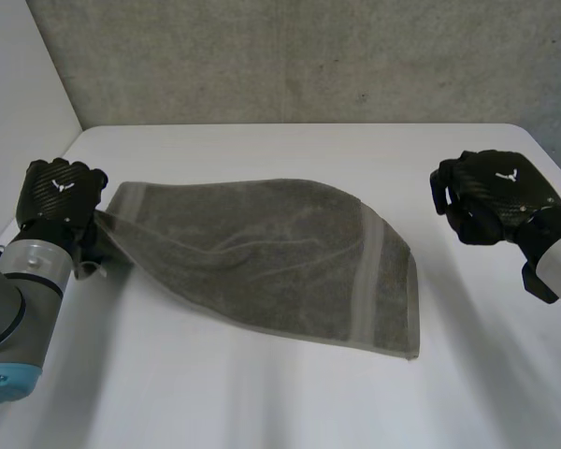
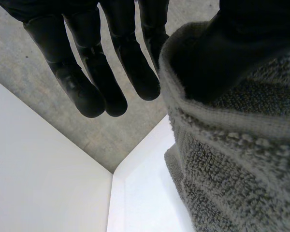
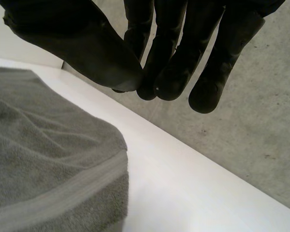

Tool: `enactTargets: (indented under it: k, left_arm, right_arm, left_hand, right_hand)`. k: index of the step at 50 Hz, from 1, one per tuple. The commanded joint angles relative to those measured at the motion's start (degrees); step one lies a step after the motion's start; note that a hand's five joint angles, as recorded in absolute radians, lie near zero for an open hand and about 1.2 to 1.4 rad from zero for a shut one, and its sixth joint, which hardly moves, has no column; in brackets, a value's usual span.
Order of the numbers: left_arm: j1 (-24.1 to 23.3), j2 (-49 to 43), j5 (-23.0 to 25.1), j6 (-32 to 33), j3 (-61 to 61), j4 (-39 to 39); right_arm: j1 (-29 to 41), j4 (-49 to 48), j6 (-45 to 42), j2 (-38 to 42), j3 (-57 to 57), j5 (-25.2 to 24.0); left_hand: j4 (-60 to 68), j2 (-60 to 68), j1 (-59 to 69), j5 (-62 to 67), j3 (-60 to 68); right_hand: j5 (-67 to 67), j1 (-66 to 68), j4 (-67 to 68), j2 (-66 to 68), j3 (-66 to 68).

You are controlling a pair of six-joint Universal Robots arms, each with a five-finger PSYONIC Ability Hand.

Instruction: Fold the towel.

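A grey towel (image 1: 262, 253) lies spread on the white table (image 1: 262, 402), its right end doubled over with a paler band running along it. My left hand (image 1: 61, 192) is at the towel's left corner, which is drawn up off the table into it. In the left wrist view the towel (image 2: 232, 169) wraps over the thumb while the fingers (image 2: 87, 82) reach out straight beside it. My right hand (image 1: 491, 192) hovers to the right of the towel, apart from it. In its wrist view the thumb meets the fingers (image 3: 174, 53) with nothing between them, and the towel (image 3: 48, 164) lies below.
A grey concrete wall (image 1: 309, 56) rises behind the table's far edge, and a pale wall closes the left side. Bare tabletop runs along the front and on the right under my right hand.
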Motion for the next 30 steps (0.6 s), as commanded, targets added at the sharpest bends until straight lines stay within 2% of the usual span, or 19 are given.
enactTargets:
  k: [1, 4, 5, 6, 12, 18, 30]
  left_arm:
    - [-0.8, -1.36, -0.07, 0.05, -0.85, 0.2]
    - [-0.98, -2.07, -0.07, 0.05, -0.85, 0.11]
    - [-1.06, -2.59, -0.07, 0.14, -0.76, 0.02]
    - [-1.06, -2.86, -0.07, 0.05, -0.84, 0.02]
    - [-1.06, -3.3, -0.07, 0.05, -0.85, 0.11]
    - [-1.06, -3.65, -0.07, 0.05, -0.93, 0.2]
    - [-1.15, -4.53, -0.07, 0.05, -0.85, 0.28]
  right_arm:
    - [3.94, 1.09, -5.52, 13.71, -0.09, 0.79]
    - [4.57, 1.8, -8.97, 16.55, -0.18, 0.97]
    - [4.65, 2.76, -12.72, 18.21, -0.18, 1.06]
    - [4.74, 4.07, -16.32, 19.01, 0.09, 1.14]
    - [4.31, 6.02, -23.82, 18.75, 2.71, 0.27]
    - [4.13, 2.61, -25.14, 19.19, 6.58, -1.66]
    - [4.21, 0.49, -26.2, 19.63, 7.47, -1.84]
  left_hand:
    - [-7.06, -6.95, -3.26, -14.66, -8.26]
    - [-7.06, -6.95, -3.26, -14.66, -8.26]
    - [-7.06, -6.95, -3.26, -14.66, -8.26]
    - [-7.06, -6.95, -3.26, -14.66, -8.26]
    - [-7.06, -6.95, -3.26, -14.66, -8.26]
    - [-7.06, -6.95, -3.26, -14.66, -8.26]
    - [-7.06, -6.95, -3.26, -14.66, -8.26]
  right_hand:
    - [3.24, 2.28, 3.09, 4.25, 2.98]
    - [0.1, -0.86, -0.04, 1.12, -0.16]
    - [-27.21, -28.17, -27.35, -26.2, -27.47]
    - [-43.14, -44.1, -43.28, -42.12, -43.4]
    - [-48.33, -49.29, -48.48, -47.32, -48.59]
    - [-51.03, -51.99, -51.18, -50.02, -51.29]
    - [-51.54, -52.5, -51.68, -50.52, -51.79]
